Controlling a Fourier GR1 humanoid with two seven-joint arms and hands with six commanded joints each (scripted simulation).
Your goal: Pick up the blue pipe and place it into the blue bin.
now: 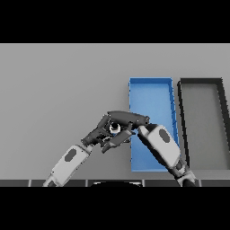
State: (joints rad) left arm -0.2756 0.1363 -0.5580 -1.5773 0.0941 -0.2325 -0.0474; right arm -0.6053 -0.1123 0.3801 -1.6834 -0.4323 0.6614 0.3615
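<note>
Just left of the blue bin [151, 96], the blue pipe [114, 128] shows only as a small round end; the rest is hidden among the hands. My right hand [128, 118] reaches in from the lower right, over the bin's left wall, and its fingers curl over the pipe. Coming from the lower left, my left hand [97, 134] lies close beside the pipe with relaxed fingers, and its thumb reaches under the pipe's end. Whether the pipe rests on the table or is lifted is unclear.
A dark grey bin [203, 117] stands right beside the blue bin, on its right. My right forearm [162, 144] lies across the blue bin's near half. Grey table stretches to the left and back.
</note>
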